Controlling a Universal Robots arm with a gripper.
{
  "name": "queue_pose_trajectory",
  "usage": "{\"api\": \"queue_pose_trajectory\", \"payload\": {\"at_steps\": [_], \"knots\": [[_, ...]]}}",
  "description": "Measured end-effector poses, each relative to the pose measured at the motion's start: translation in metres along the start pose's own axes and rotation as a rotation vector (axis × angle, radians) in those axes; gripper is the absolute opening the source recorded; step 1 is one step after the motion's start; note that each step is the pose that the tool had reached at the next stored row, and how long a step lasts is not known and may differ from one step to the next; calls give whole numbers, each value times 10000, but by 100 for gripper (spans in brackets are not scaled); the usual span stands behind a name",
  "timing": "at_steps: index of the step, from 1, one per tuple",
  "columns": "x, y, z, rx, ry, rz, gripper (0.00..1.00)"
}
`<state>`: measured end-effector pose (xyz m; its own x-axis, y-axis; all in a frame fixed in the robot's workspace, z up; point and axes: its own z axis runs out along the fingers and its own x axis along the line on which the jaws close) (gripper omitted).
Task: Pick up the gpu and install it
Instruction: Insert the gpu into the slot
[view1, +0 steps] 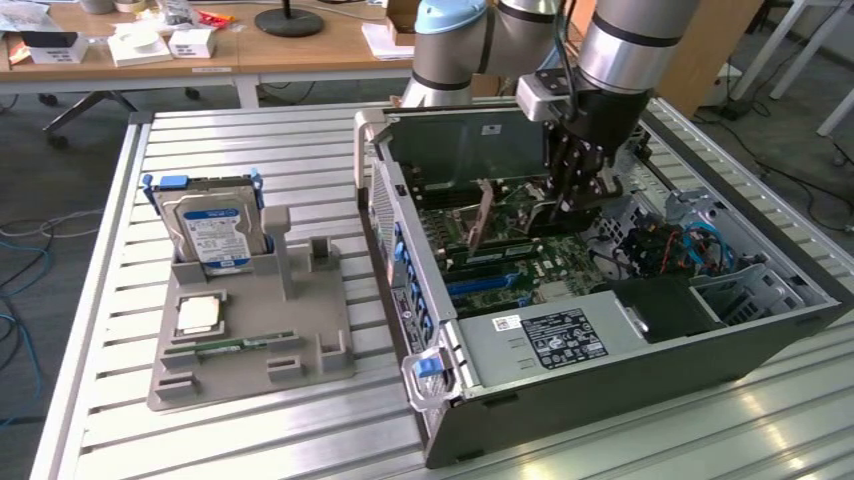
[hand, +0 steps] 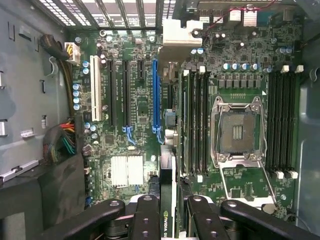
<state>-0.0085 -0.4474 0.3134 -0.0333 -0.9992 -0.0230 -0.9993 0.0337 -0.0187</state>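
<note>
The black jointed gripper (hand: 172, 215) is clamped on the gpu (hand: 167, 227), a thin dark card seen edge-on, upright over the green motherboard (hand: 135, 100) just beside its long blue slot (hand: 156, 90). The shiny silver piece (hand: 181, 32) at the card's far end is probably its bracket; the card's face is hidden.

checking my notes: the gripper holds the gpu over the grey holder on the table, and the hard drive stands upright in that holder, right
Not quite. The gripper holds the gpu inside the open computer case, over the motherboard, not over the grey holder, as the exterior view shows. The hard drive does stand upright in that holder.
</note>
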Motion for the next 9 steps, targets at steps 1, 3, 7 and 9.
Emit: {"api": "queue_pose_trajectory", "payload": {"at_steps": [1, 3, 7, 9], "knots": [[0, 7, 8, 1, 0, 0, 26], [1, 25, 24, 3, 0, 0, 26], [3, 73, 51, 11, -1, 0, 26], [5, 102, 62, 17, -1, -1, 26]]}}
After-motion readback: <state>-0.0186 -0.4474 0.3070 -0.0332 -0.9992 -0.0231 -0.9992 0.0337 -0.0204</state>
